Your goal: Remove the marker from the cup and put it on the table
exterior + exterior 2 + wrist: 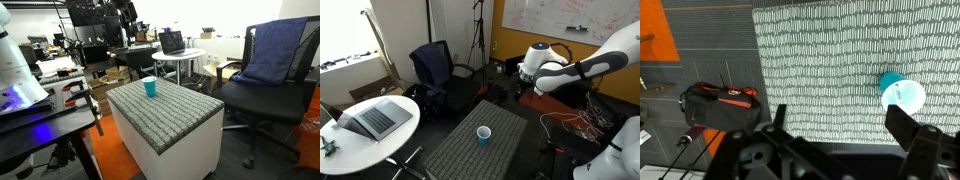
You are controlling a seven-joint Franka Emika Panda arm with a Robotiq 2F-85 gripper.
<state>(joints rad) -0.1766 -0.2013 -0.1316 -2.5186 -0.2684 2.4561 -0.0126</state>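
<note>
Cup (149, 87) on table (190, 112); whiteboard writing (563, 20) illegible

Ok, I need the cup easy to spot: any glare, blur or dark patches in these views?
Wrist view: the cup is sharp, its inside pale and washed out; the claw is dark and soft. In an exterior view the cup is small but evenly lit, with a purple glow at lower left. In an exterior view the window is blown out.

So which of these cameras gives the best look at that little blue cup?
The wrist view: the cup looks largest there, seen from above with its pale rim. In both exterior views the cup is tiny, standing upright on the table.
</note>
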